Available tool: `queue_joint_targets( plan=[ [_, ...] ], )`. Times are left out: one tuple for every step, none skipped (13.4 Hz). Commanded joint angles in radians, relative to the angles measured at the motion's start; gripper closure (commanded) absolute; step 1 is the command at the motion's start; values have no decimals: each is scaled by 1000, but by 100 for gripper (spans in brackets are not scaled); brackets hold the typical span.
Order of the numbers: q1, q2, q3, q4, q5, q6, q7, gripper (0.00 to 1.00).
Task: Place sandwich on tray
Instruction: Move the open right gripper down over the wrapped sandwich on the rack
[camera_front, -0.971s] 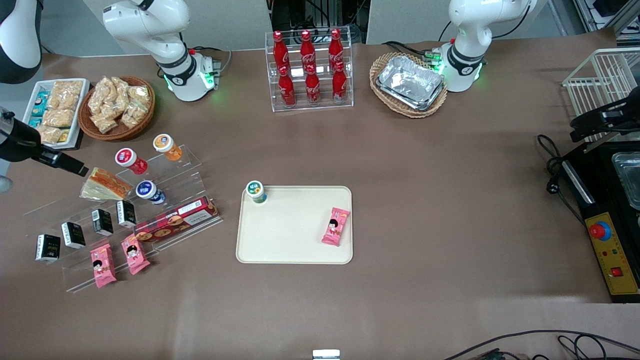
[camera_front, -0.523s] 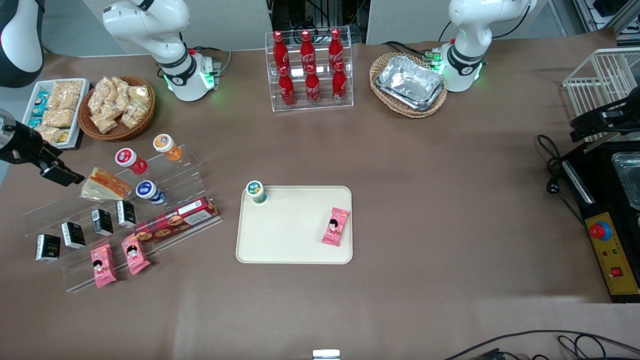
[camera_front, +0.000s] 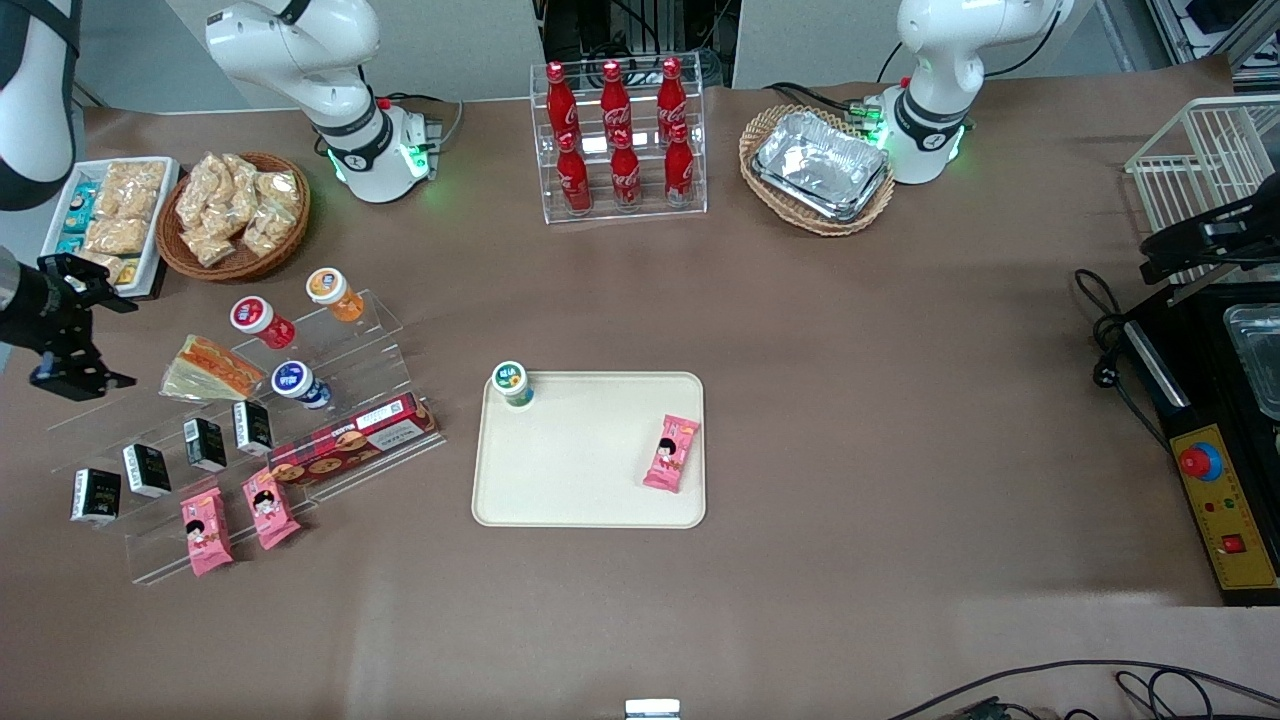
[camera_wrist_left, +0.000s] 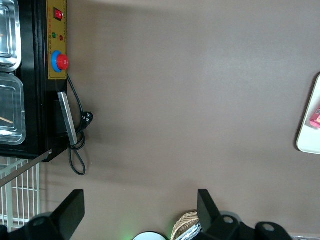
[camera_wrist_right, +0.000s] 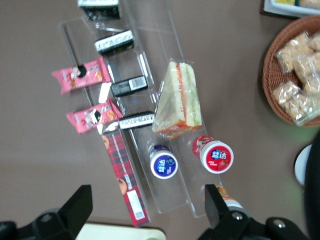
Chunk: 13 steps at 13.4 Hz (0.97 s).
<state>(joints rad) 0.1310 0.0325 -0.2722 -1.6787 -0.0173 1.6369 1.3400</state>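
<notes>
The sandwich (camera_front: 212, 367), a clear-wrapped wedge of pale bread with orange-red filling, lies on the upper step of a clear acrylic stand (camera_front: 330, 400). In the right wrist view the sandwich (camera_wrist_right: 179, 101) lies flat with nothing gripping it. My gripper (camera_front: 110, 342) hangs beside the sandwich, toward the working arm's end of the table, apart from it. Its two black fingers (camera_wrist_right: 80, 200) are spread wide; the gripper (camera_wrist_right: 147, 196) is open and holds nothing. The cream tray (camera_front: 580, 490) lies mid-table, and its corner (camera_wrist_right: 122, 233) shows in the right wrist view.
On the tray stand a green-lidded cup (camera_front: 512, 382) and a pink packet (camera_front: 671, 452). The stand also carries lidded cups (camera_front: 260, 320), black boxes (camera_front: 204, 443), a red plaid box (camera_front: 350, 440) and pink packets (camera_front: 205, 530). A snack basket (camera_front: 235, 212) and a white snack tray (camera_front: 108, 220) sit nearby.
The gripper has drawn back from the sandwich toward the table's end and turned, so both spread fingers now show. The sandwich has not moved.
</notes>
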Motion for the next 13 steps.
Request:
queue_joint_targets(
  plan=[
    [-36,30,-4,17,3,4,131,0],
    [-42,36,-4,13,5,6,178,0],
    [-68,49,-4,13,11,8,206,0],
    [-85,58,-4,8,16,11,223,0],
    [-102,67,-4,-2,16,24,243,0],
    [-119,70,-4,-24,17,40,272,0],
    [-129,67,-2,-48,17,63,298,0],
    [-132,64,-2,-68,19,82,315,0],
    [-133,64,-2,-87,22,95,318,0],
    [-134,60,-4,-113,45,115,323,0],
    [-146,49,-4,-143,65,139,324,0],
    [-148,38,-4,-176,83,165,326,0],
    [-148,30,-4,-199,89,179,326,0]
  ],
)
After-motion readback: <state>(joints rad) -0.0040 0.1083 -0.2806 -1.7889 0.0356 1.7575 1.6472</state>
